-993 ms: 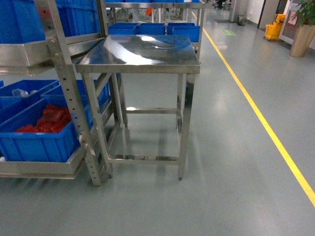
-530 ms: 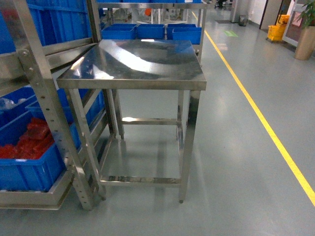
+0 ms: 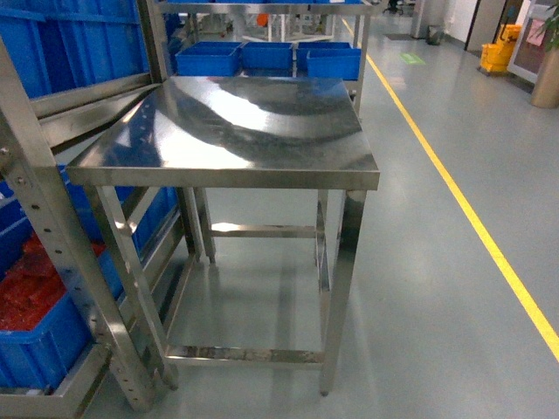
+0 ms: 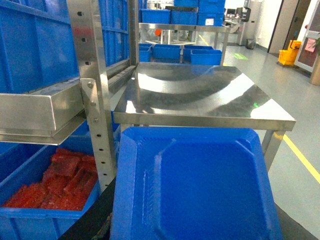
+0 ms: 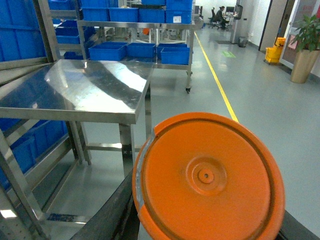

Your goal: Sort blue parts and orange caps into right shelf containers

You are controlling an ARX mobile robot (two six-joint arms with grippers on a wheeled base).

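A flat blue part (image 4: 200,185) with a raised rim fills the lower half of the left wrist view. My left gripper (image 4: 192,222) is shut on it, and only a dark finger (image 4: 92,222) shows beside it. In the right wrist view a round orange cap (image 5: 207,177) stands on edge between dark fingers (image 5: 115,210), with my right gripper (image 5: 207,217) shut on it. Neither gripper shows in the head view. Blue crates (image 3: 70,44) fill a steel rack on the left; I cannot tell whether this is the right shelf.
A bare steel table (image 3: 227,122) stands straight ahead, tight against the rack post (image 3: 52,244). A low crate (image 3: 39,353) holds red pieces (image 4: 60,180). More blue crates (image 3: 266,57) sit on a far cart. A yellow floor line (image 3: 472,218) runs along the right.
The head view has closed in on the steel table, which now looks larger. The rack and its red-filled crate have slid towards the left edge.
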